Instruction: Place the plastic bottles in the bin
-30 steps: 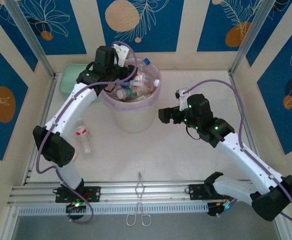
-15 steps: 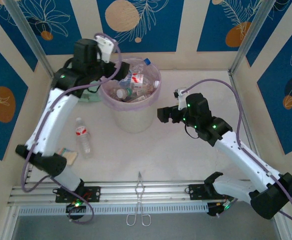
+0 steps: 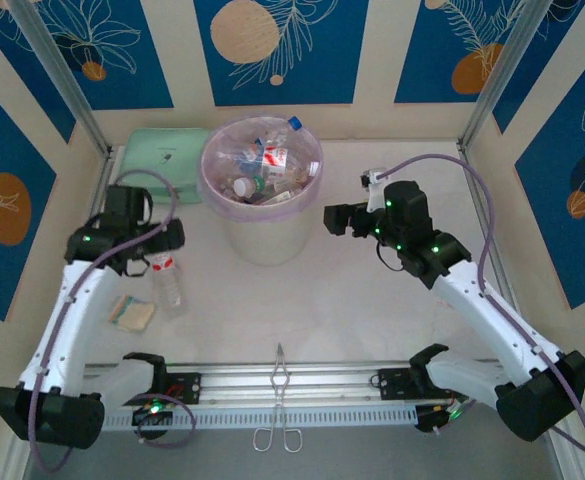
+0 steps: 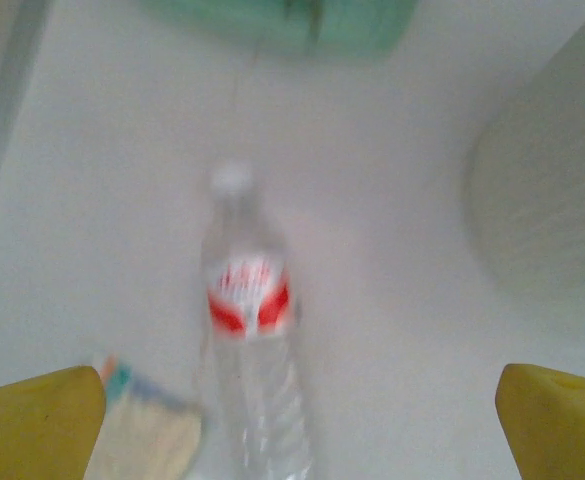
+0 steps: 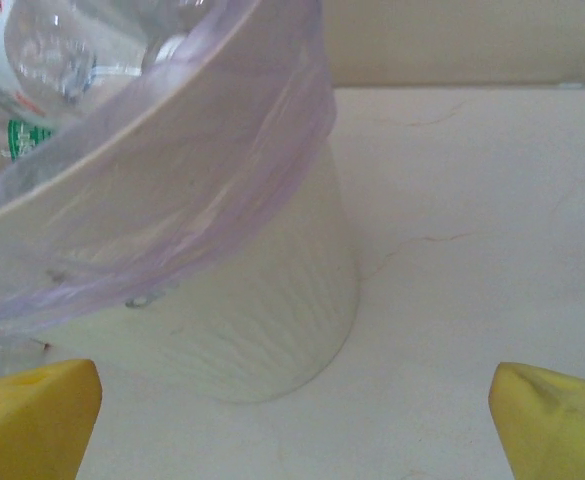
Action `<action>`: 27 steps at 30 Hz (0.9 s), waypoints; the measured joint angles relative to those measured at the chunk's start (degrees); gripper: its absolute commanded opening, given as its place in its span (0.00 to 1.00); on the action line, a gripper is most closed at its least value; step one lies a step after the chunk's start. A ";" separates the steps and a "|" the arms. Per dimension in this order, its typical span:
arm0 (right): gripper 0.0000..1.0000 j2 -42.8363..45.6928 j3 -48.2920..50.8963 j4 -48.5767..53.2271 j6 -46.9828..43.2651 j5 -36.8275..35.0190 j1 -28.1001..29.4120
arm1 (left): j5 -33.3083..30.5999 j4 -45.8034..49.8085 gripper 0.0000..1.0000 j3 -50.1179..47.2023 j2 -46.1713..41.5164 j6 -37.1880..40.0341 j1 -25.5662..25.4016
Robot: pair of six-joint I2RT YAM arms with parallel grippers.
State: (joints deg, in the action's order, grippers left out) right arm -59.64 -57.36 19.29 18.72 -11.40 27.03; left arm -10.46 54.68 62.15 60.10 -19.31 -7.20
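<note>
**One bottle (image 4: 247, 330) lies outside the bin (image 3: 267, 235)**

The left gripper (image 4: 300, 378) is wide open and empty above this lying bottle. Its red-and-white label is too blurred to read. The other bottles (image 3: 262, 165) are inside the bin. The right gripper (image 5: 294, 372), also wide open and empty, faces the bin.

There is one bin (image 3: 262, 240), holding a heap of bottles (image 3: 268, 165) too jumbled to count exactly. One bottle (image 3: 167, 280) lies outside it. There is also one sponge (image 3: 130, 312), one green case (image 3: 160, 155) and one pair of tongs (image 3: 280, 405).
</note>
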 measured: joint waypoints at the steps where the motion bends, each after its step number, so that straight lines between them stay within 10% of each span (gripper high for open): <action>1: 1.00 0.66 0.00 0.04 0.22 0.04 -0.66 | 0.39 -0.55 1.00 -4.11 -0.52 -1.31 0.59; 14: 1.00 6.25 0.00 2.95 2.73 0.28 -5.38 | 4.76 -15.58 1.00 -23.34 5.29 -9.79 1.84; 20: 1.00 6.56 0.02 3.69 4.39 0.59 -7.10 | 6.14 -18.38 0.64 -25.20 5.95 -10.60 1.84; 27: 1.00 5.01 0.00 6.88 8.07 1.81 -10.23 | 6.29 -18.40 0.59 -25.07 4.15 -10.14 1.84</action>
State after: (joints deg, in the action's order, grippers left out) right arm -54.63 -57.36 26.17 26.79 -9.58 16.80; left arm -4.16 36.27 37.08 64.25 -29.45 -5.37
